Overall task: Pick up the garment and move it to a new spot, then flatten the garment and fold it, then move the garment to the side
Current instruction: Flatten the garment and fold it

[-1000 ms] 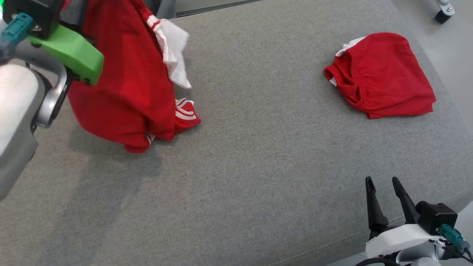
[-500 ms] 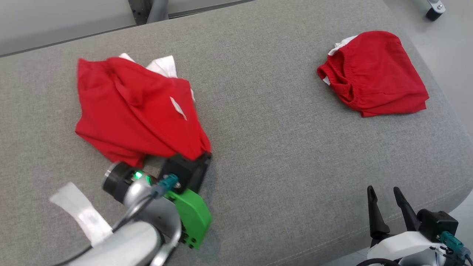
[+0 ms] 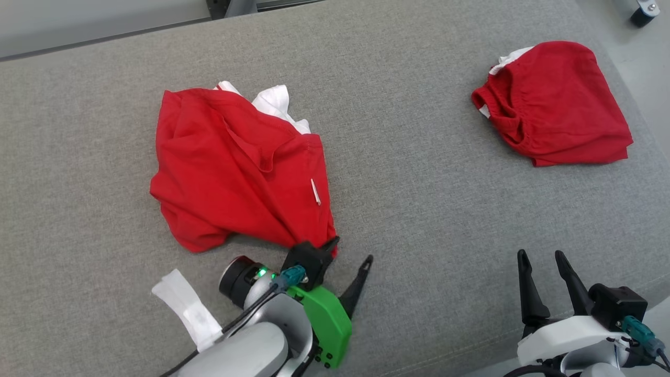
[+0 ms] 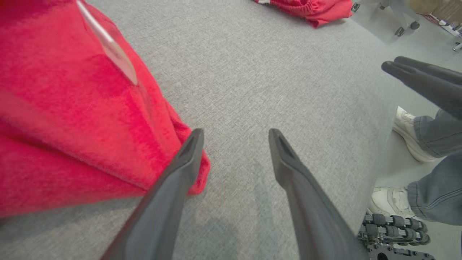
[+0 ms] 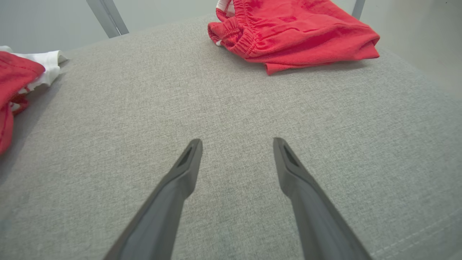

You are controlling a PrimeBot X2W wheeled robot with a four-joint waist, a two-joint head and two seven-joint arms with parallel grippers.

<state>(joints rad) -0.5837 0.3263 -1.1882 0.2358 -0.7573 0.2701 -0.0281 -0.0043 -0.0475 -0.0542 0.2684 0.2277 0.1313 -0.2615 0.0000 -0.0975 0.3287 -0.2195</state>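
The garment (image 3: 235,167), red with white trim, lies crumpled on the grey cloth-covered table (image 3: 413,209), left of centre. A white tag shows on its top. My left gripper (image 3: 352,250) stands open at the garment's near right corner. In the left wrist view the left gripper (image 4: 235,131) holds nothing, and one finger rests against the garment (image 4: 72,119) at its corner. My right gripper (image 3: 540,255) is open near the table's front right edge, and the right gripper (image 5: 237,141) has bare cloth between its fingers. The garment (image 5: 11,79) shows at that view's left edge.
A second red garment (image 3: 555,104), folded, lies at the table's far right; it also shows as the folded garment (image 5: 292,29). Beside the table's right edge a person's white shoes (image 4: 408,133) and jeans stand on the floor. A caster (image 3: 641,13) sits at the far right corner.
A second ago the garment hung from my shut left gripper. It now lies on the table, the gripper has come down and opened off its corner. The head camera has shifted.
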